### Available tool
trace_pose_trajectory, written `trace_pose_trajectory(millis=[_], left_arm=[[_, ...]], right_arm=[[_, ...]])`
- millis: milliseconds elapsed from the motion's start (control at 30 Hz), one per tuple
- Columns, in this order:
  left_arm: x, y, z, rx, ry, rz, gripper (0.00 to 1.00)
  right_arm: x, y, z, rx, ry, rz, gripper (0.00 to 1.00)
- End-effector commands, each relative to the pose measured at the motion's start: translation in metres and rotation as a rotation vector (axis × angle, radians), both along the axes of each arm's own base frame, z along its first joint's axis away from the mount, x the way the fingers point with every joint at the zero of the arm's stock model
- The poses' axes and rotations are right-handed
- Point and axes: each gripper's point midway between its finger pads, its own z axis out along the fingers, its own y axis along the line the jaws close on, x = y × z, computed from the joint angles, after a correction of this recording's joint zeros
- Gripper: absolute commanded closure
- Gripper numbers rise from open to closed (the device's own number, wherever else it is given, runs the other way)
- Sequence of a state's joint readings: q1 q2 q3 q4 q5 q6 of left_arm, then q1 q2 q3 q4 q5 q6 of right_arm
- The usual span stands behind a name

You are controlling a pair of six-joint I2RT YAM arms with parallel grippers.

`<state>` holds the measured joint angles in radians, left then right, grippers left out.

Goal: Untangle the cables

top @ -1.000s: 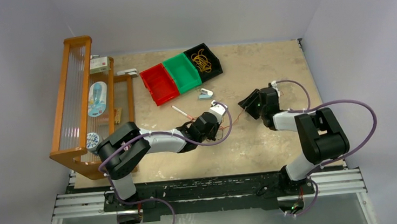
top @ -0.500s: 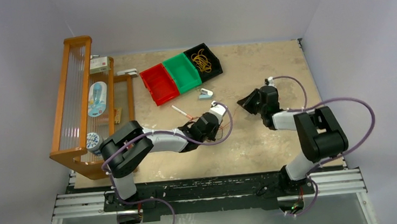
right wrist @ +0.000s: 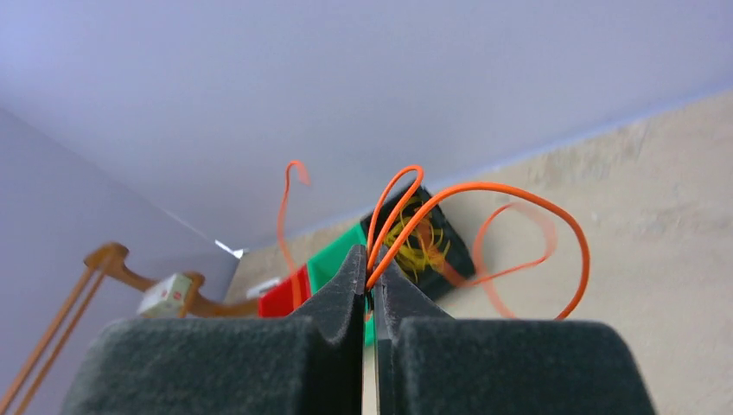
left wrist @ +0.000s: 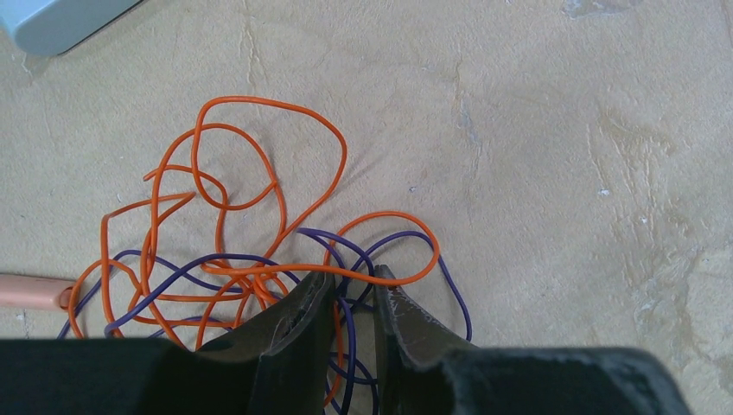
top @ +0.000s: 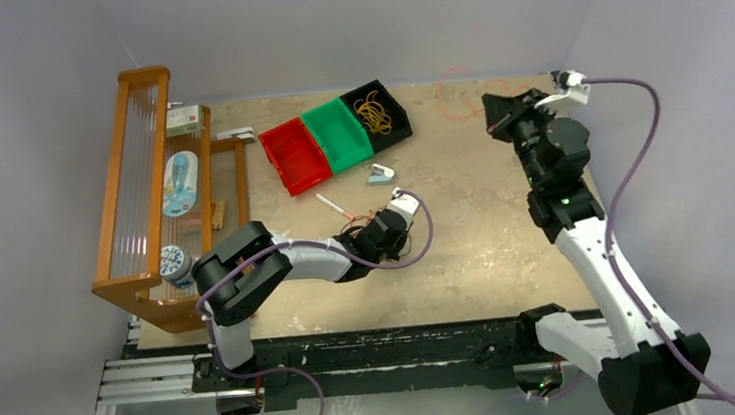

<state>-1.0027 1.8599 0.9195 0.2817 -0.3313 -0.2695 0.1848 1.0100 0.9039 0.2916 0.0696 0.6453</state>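
Observation:
A tangle of thin cables lies on the table under my left gripper [top: 356,239]. In the left wrist view it shows orange loops [left wrist: 259,147] woven with purple strands [left wrist: 173,272]. My left gripper [left wrist: 354,281] rests on this tangle with its jaws a little apart; strands run loosely through the gap. My right gripper [top: 498,116] is raised over the far right of the table. The right wrist view shows this gripper [right wrist: 372,277] shut on one orange cable [right wrist: 519,194], which loops up and away from the fingertips. The same loop [top: 454,94] shows faintly in the top view.
Red [top: 294,154], green [top: 335,135] and black [top: 375,113] bins stand at the back, the black one holding yellow bands. A small stapler [top: 379,173] and a pen [top: 335,208] lie near the tangle. A wooden rack [top: 151,186] lines the left edge.
My right gripper shut on an orange cable and rose to the far back right, carrying it off the tangle. My left gripper's jaws parted slightly and stayed on the tangle.

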Motion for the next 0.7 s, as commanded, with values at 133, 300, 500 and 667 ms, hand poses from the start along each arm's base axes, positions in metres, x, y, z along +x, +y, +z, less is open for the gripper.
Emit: trace_pose_trajectory(millis=[133,300,500,667], left_arm=[[-0.002,0.003,-0.01,0.034,0.02,0.007,0.77],[-0.004,0.001,0.004,-0.005,0.016,0.001,0.79],[-0.007,-0.003,0.065,-0.148,-0.019,0.012,0.76],[-0.007,0.01,0.121,-0.251,-0.075,0.061,0.65]], right_arm=[[-0.025,-0.029,0.082,-0.13,-0.105,-0.117,1.0],[-0.026,-0.02,0.087,-0.203,-0.095,-0.062,1.0],[-0.006,0.003,0.062,-0.394,-0.07,0.082,1.0],[0.015,0.023,0.036,-0.455,-0.036,0.192,1.0]])
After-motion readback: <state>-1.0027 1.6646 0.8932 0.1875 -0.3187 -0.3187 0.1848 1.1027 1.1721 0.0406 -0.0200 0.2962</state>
